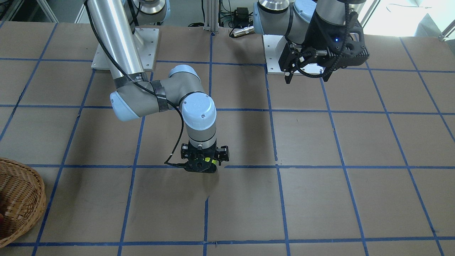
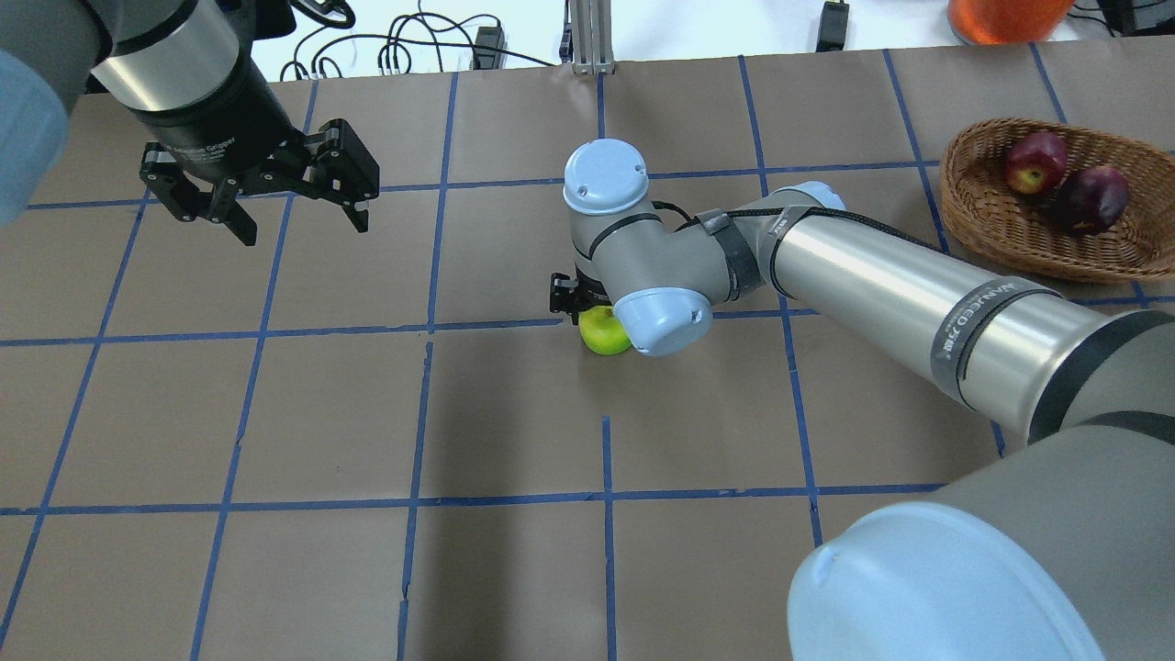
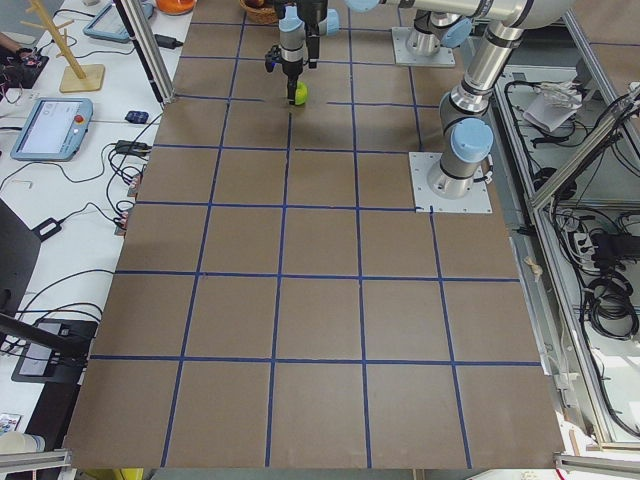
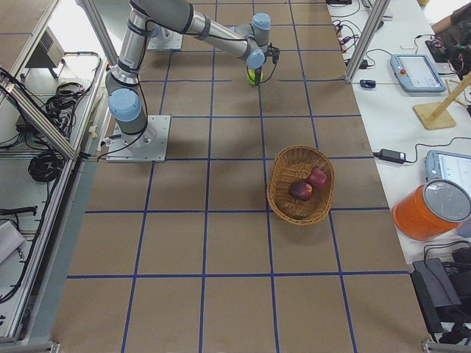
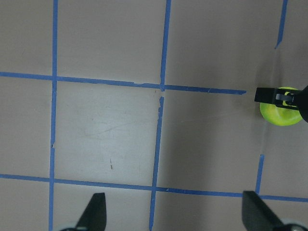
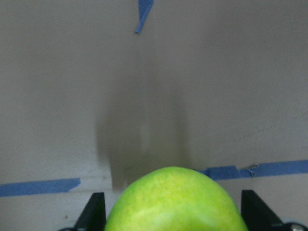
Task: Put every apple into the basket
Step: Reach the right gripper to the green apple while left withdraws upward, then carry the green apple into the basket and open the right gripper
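The lime green apple (image 2: 601, 332) sits on the table near its middle and fills the bottom of the right wrist view (image 6: 175, 202). My right gripper (image 1: 204, 167) points straight down over it, open, with a finger (image 6: 96, 211) close on either side. The wicker basket (image 2: 973, 147) stands at the table's right end and holds the red apple (image 2: 1035, 162) and the dark maroon apple (image 2: 1092, 197). My left gripper (image 2: 303, 228) hangs open and empty above the table's left half. The green apple also shows at the right edge of the left wrist view (image 5: 281, 108).
An orange container (image 4: 430, 209) stands on the side bench beyond the basket, with tablets and a wooden stand (image 4: 441, 103) further along. The arm bases (image 1: 124, 49) are bolted at the robot's edge of the brown, blue-taped table.
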You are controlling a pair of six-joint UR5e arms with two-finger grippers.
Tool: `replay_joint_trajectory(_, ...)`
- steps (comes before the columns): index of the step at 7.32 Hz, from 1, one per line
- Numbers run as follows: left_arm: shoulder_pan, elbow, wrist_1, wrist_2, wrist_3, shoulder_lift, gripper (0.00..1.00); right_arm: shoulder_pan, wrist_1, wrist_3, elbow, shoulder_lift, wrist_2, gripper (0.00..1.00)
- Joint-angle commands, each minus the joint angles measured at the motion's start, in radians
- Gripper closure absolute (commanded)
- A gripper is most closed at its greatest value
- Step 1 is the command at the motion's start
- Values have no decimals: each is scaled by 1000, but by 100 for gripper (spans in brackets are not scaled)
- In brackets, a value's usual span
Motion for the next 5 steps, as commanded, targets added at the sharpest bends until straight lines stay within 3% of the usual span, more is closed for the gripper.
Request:
replay_joint_trajectory(1, -1, -6, 1, -2, -3, 1, 0, -2, 36, -48, -24, -8, -5, 87)
replay_joint_trajectory(2, -1, -7, 2, -2, -3, 3, 0, -22, 53, -86, -62, -27, 4, 96)
replay_joint_trajectory(4, -1, -3, 4, -3, -5, 3, 0, -179, 308, -312, -203, -70, 28, 100)
replay_joint_trajectory(5, -1, -3, 2, -3, -5, 4, 0, -303, 418, -519, -264, -76, 16, 100)
